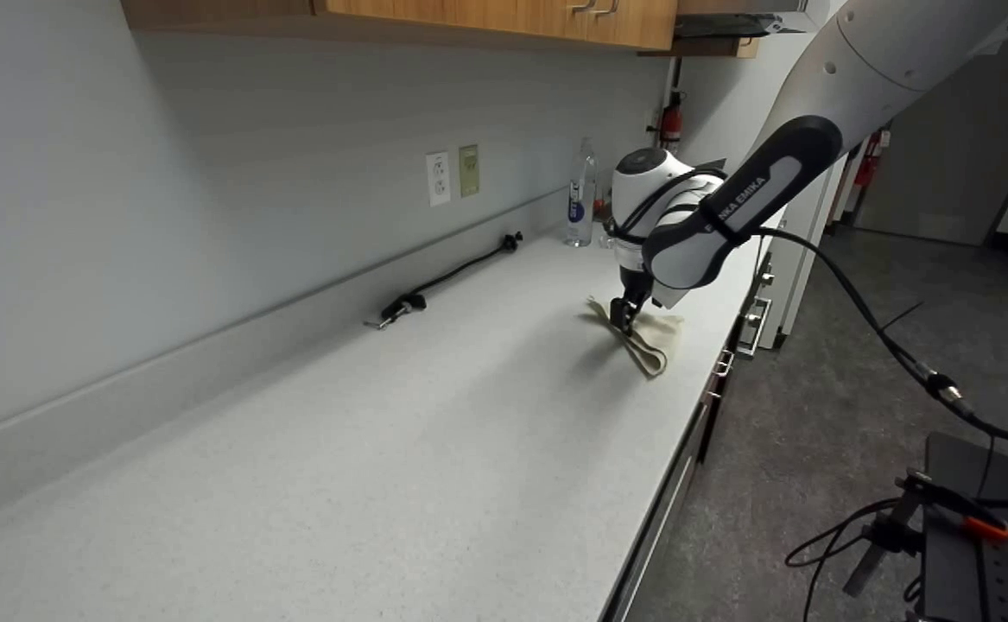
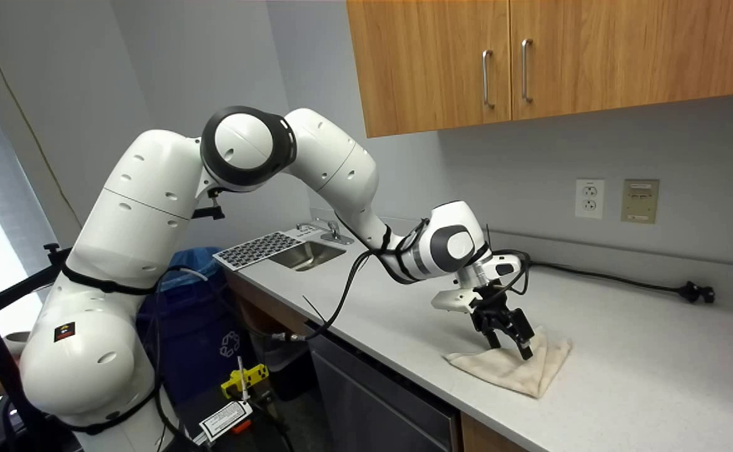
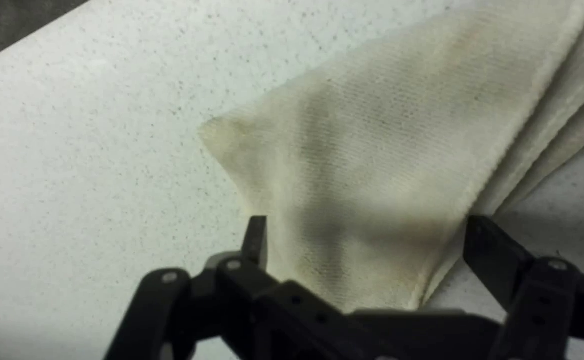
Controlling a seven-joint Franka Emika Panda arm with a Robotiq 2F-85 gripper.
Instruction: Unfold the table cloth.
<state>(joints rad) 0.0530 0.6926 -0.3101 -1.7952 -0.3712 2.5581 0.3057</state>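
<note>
Cloth (image 3: 372, 150): lies on the worktop (image 1: 383, 449) near its front edge, folded and creased. The wrist view shows several layers stacked along one side and a pointed corner on the opposite side. Which layers end in a free hem and which are folds cannot be told with certainty.

Jaws: spread wide; in the wrist view one shows at each side of the cloth, nothing pinched between them. Whether their ends touch it cannot be confirmed.

Assessment: the step in hand is judged to be taking hold of an upper layer; unfolding is not yet done. Closing as the jaws stand would probably bunch every layer together. Recommended: bring only the layered side between them, work low, close slowly, and verify that the top layer alone is held. A low, steady draw over the fold should then spread it better than a straight lift; soft cloth like this is likely to drag its lower layers along if hurried.

Surroundings: bottle (image 1: 581, 203) and black cord (image 1: 456, 273), in an exterior view, well apart from the cloth. The front edge is the nearer hazard: a layer drawn that way may overhang.
</note>
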